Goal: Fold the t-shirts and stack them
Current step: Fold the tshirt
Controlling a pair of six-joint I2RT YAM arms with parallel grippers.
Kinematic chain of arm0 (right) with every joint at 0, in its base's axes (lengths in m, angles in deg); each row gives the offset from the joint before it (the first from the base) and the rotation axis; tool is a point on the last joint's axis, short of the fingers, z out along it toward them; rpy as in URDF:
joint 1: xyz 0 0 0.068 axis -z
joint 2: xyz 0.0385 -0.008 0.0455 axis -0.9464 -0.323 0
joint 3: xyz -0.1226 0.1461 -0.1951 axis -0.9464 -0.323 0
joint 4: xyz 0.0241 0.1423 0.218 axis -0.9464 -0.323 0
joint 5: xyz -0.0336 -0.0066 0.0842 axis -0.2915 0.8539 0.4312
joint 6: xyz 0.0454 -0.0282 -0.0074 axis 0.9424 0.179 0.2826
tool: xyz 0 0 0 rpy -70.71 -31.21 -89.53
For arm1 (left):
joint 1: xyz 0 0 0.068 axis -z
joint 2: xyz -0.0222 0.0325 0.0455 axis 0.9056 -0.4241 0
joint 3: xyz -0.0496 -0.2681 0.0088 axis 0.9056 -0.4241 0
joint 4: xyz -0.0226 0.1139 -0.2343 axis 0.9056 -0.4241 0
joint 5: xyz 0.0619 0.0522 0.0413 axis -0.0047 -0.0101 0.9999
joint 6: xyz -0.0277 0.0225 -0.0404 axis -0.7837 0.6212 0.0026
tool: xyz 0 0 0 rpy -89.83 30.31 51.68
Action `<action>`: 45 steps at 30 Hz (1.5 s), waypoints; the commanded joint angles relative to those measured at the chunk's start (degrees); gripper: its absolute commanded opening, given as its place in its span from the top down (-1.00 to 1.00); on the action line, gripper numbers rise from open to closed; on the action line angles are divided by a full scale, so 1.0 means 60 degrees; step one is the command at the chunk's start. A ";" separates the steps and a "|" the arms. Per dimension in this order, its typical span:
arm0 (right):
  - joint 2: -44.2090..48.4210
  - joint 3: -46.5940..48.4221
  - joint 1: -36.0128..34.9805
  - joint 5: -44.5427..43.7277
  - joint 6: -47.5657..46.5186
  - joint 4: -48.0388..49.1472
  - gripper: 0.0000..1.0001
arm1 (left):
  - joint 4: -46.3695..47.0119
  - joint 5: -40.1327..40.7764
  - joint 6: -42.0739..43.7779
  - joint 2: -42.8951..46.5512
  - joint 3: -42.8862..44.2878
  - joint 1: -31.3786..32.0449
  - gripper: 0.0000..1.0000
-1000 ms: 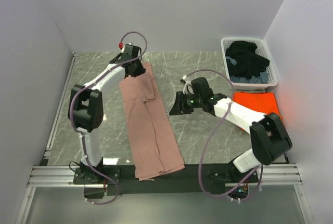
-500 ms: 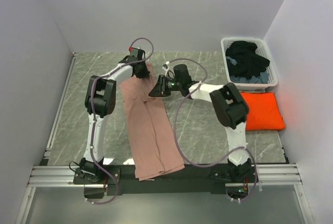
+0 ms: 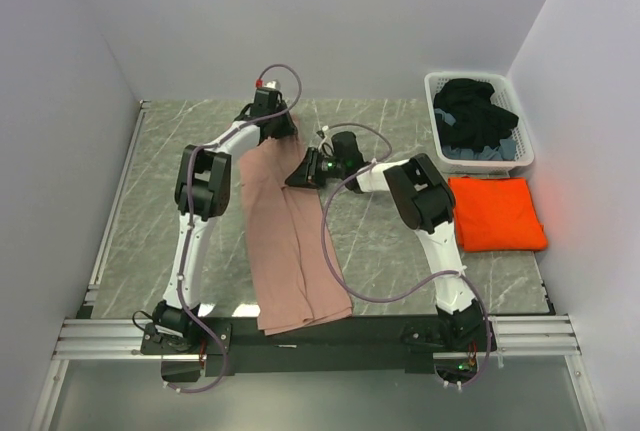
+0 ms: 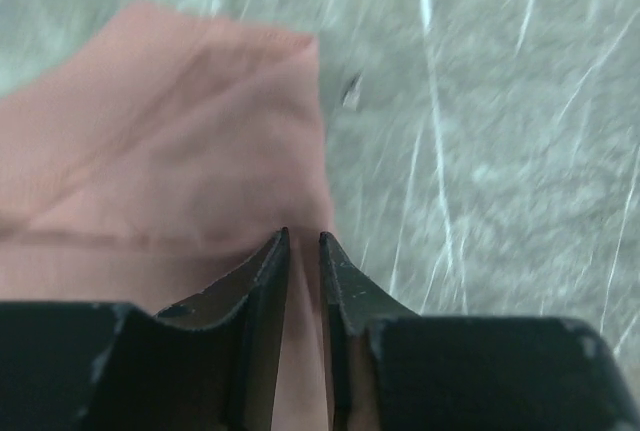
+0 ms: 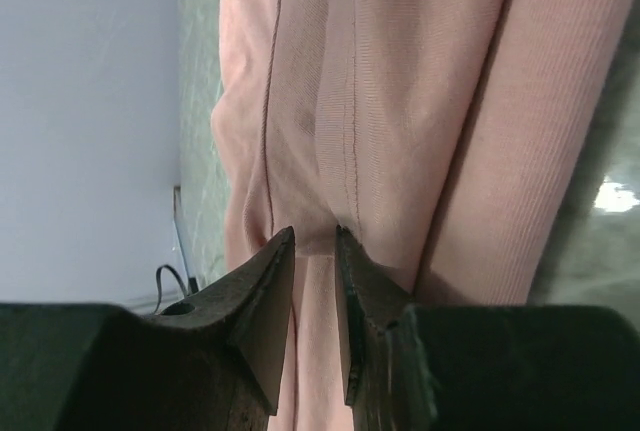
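Observation:
The dusty-pink tee (image 3: 290, 241) lies folded into a long strip running from the far middle of the table to the near edge, its graphic hidden. My left gripper (image 3: 272, 129) is at the strip's far end; in the left wrist view (image 4: 302, 236) its jaws are pinched on pink cloth (image 4: 180, 171). My right gripper (image 3: 297, 173) is at the strip's right edge near the far end; in the right wrist view (image 5: 315, 231) its jaws are closed on a fold of the pink tee (image 5: 400, 101). The orange tee (image 3: 495, 213) lies folded at the right.
A white laundry basket (image 3: 520, 116) with dark clothes stands at the far right corner, just behind the orange tee. The table is grey marble (image 3: 380, 251), with walls on the left, back and right. A metal rail (image 3: 100, 336) runs along the near edge.
My right gripper swung left from the table's middle onto the pink tee's right edge. My left gripper moved a little farther back and right, and the strip's far end now lies narrower.

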 commanded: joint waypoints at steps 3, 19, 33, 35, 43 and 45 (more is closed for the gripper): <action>-0.0078 0.0181 0.0218 -0.0542 -0.0010 -0.0155 0.39 | 0.0379 -0.0830 0.0350 -0.1177 0.1336 -0.0009 0.46; 0.4926 -0.1413 0.0248 -0.1375 -0.3217 -0.4762 0.04 | -0.0510 0.1464 -0.0191 0.3930 -0.1267 0.0166 -0.56; 1.0204 -0.6233 -0.1611 -0.4614 -0.3688 -0.9909 -0.17 | -0.6192 0.3212 -0.3544 1.0567 -0.9455 0.3357 -0.62; 1.0498 -0.6744 -0.2093 -0.4469 -0.3367 -0.9955 -0.17 | -0.6620 0.3066 -0.4638 1.1271 -1.0466 0.4266 -0.61; 0.9885 -0.7583 -0.3237 -0.3955 -0.2603 -0.9179 -0.13 | -0.7324 0.1923 -0.6682 1.2240 -1.2270 0.6216 -0.56; 0.9636 -0.7465 -0.3297 -0.3941 -0.2603 -0.9091 -0.13 | -0.7165 0.1748 -0.6638 1.2182 -1.2403 0.6231 -0.54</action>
